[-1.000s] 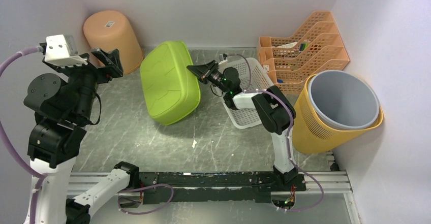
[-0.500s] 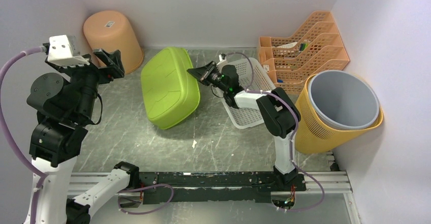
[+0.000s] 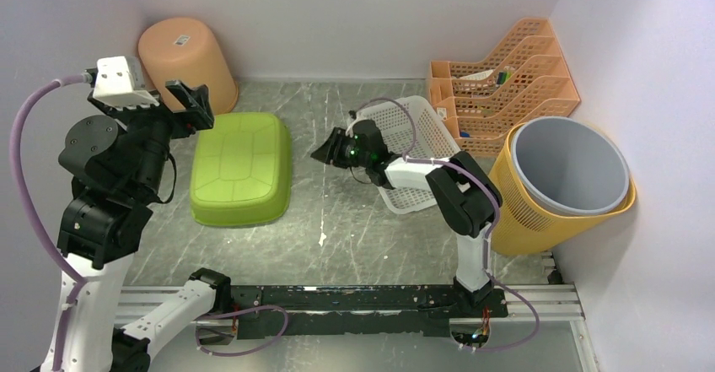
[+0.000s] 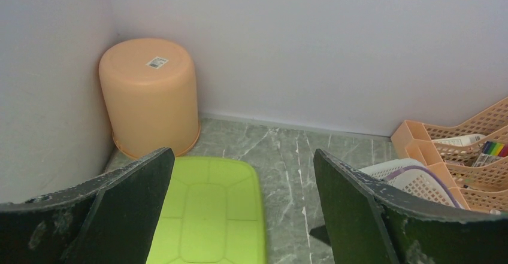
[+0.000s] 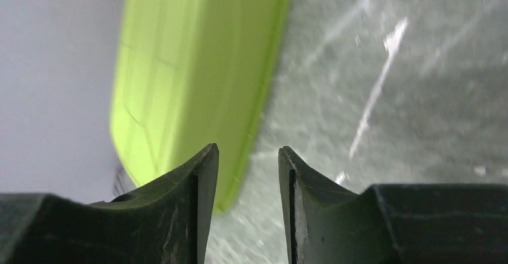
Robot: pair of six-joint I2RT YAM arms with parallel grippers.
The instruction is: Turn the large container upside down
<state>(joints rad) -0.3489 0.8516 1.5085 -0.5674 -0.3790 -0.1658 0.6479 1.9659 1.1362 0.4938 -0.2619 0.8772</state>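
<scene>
The large lime-green container point(image 3: 240, 168) lies upside down on the grey floor, its ribbed bottom facing up. It also shows in the left wrist view point(image 4: 206, 216) and, blurred, in the right wrist view point(image 5: 191, 66). My left gripper point(image 3: 192, 106) is open and empty, raised above the container's far left edge. My right gripper point(image 3: 327, 154) is open and empty, low over the floor to the container's right, apart from it. In the right wrist view its fingers point(image 5: 197, 210) stand with a narrow gap and nothing between them.
An upturned peach bucket point(image 3: 185, 60) stands at the back left. A white mesh basket point(image 3: 413, 140) lies right of centre under the right arm. Orange file trays point(image 3: 506, 77) stand at the back right. A yellow bin with a grey liner point(image 3: 565, 178) is on the right.
The green container has tipped from standing on its edge to lying flat and upside down, further left. My right gripper has dropped lower and is apart from it. The left arm shifted slightly.
</scene>
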